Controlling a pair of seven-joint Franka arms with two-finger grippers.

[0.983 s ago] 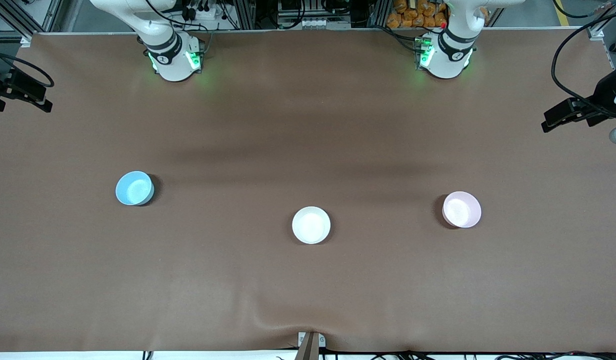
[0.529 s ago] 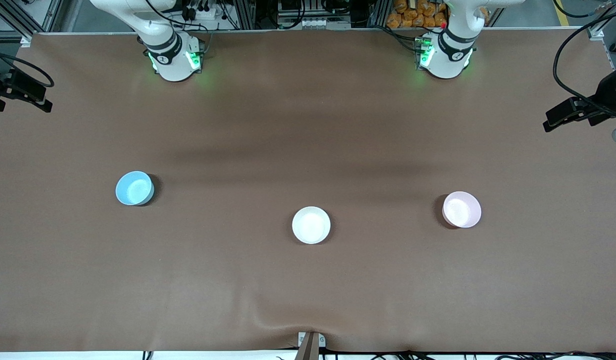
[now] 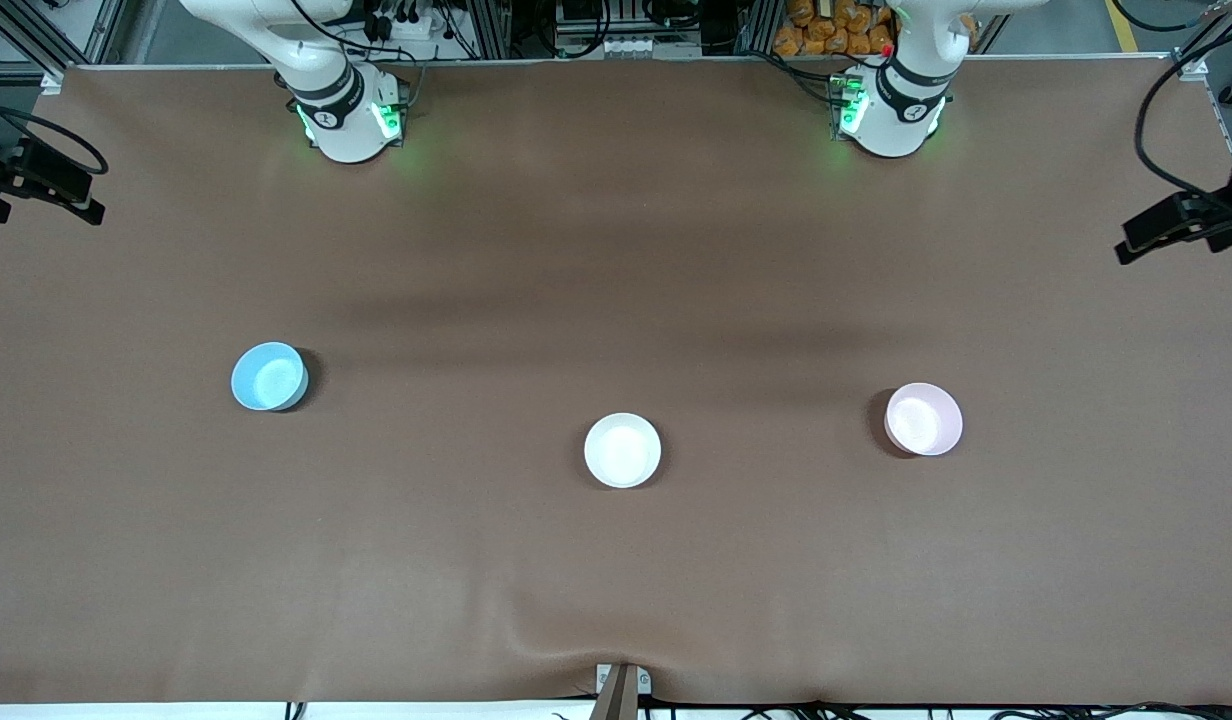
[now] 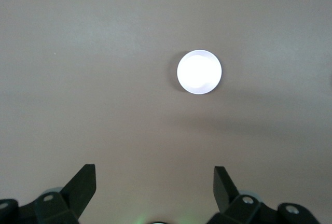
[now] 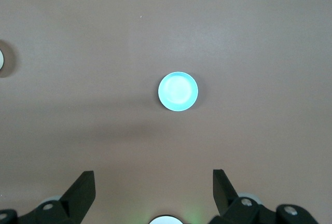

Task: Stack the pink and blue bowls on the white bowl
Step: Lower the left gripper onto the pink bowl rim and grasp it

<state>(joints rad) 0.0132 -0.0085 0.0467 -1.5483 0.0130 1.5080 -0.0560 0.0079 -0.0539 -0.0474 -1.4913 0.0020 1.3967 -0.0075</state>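
the white bowl (image 3: 623, 450) sits nearest the front camera of the three, upright on the brown table cover (image 3: 616, 580), roughly midway between the two ends of the table. it shows its pale inside and nothing rests in it or on it.

a little farther from the camera, toward the left arm's end of the table, stands the pink bowl (image 3: 923, 419) — upright, alone, well apart from the white one. in the left wrist view a bowl (image 4: 199, 72) shows as a bright washed-out disc on bare cover, with the left gripper (image 4: 154, 182) high above the table and its dark fingers (image 4: 82, 185) spread wide, nothing between them.

farther again, toward the right arm's end, is the blue bowl (image 3: 269, 376), also upright and on its own, well apart from the white bowl. the right wrist view looks straight down on it (image 5: 178, 91), and the right gripper (image 5: 154, 182) hangs high above the cover with its fingers (image 5: 83, 185) spread wide and holding nothing; the edge of another pale bowl (image 5: 1, 59) just shows at the border of that view.

farthest from the camera, the two arm bases stand at the table's edge — the right base (image 3: 344, 110) and the left base (image 3: 891, 105), both lit green. none of the bowls is stacked.
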